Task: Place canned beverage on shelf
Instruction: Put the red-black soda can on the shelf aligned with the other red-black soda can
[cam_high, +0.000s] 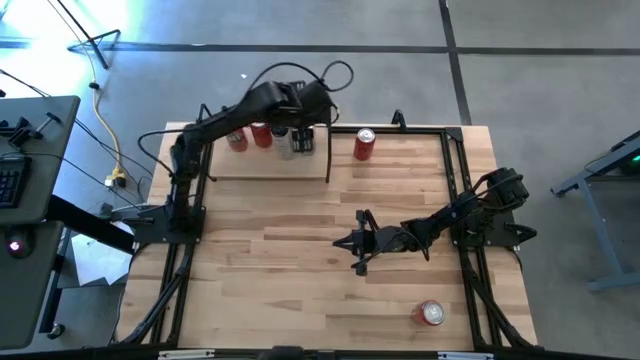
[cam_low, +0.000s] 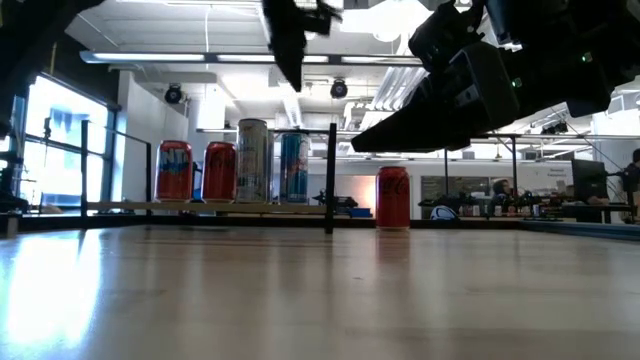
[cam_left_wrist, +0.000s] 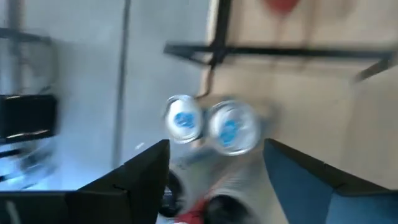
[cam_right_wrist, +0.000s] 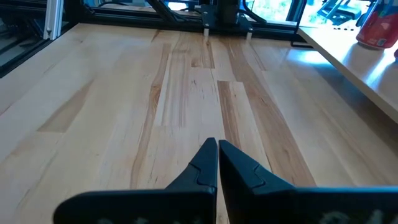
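Observation:
The shelf (cam_high: 270, 168), a pale wood platform with a thin upright end panel (cam_low: 331, 180), stands at the table's far left. Several cans stand upright on it in a row: two red ones (cam_low: 219, 171), a tall silver one (cam_low: 253, 160) and a blue one (cam_low: 294, 167). My left gripper (cam_left_wrist: 217, 165) hangs open above the silver and blue cans, whose tops (cam_left_wrist: 233, 126) show beyond its fingers, with nothing between them. A red can (cam_high: 365, 143) stands on the table just right of the end panel. My right gripper (cam_right_wrist: 217, 155) is shut and holds nothing, low over the table's middle.
Another red can (cam_high: 432, 313) sits near the table's front right corner. A black metal frame (cam_high: 455, 150) runs along the table's edges. Bare planks (cam_high: 270, 260) lie between the shelf and the near edge.

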